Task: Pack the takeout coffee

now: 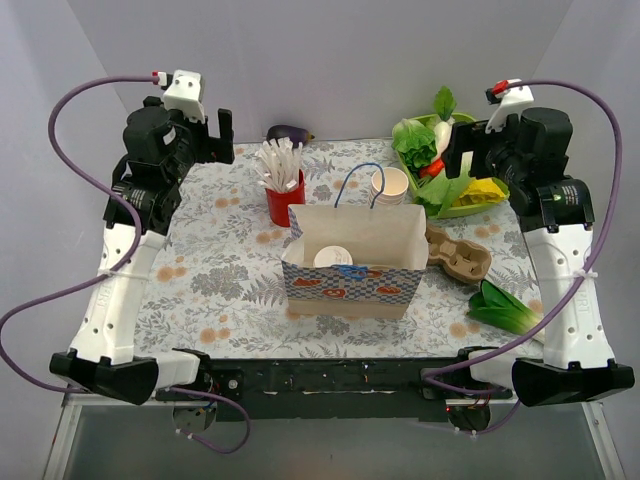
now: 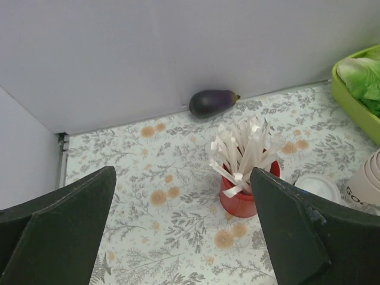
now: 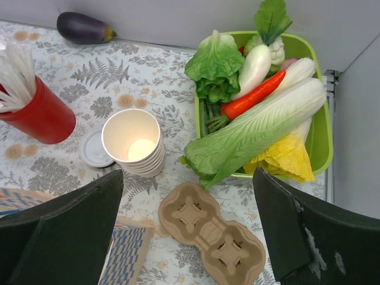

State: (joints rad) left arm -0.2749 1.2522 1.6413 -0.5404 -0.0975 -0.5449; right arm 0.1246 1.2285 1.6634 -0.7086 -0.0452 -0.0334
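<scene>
coffee [image 1: 333,257]: lidded white cup standing inside the open bag [image 1: 350,292] at mid counter [image 1: 230,290]; only the top view shows it.
left fingers [image 2: 65,228]: spread wide, empty, raised at the far left, facing the red cup [image 2: 240,199] and eggplant [image 2: 212,103].
right fingers [image 3: 65,231]: spread wide, empty, above the cup stack [image 3: 133,142], carrier [image 3: 211,234] and veg tray [image 3: 323,136].
wrist views only: a loose lid [image 3: 94,148] beside the stack.

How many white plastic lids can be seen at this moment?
2. One caps the takeout coffee inside the paper bag; a loose lid lies flat on the table between the red cup and the cup stack. The bag may hide more.
</scene>
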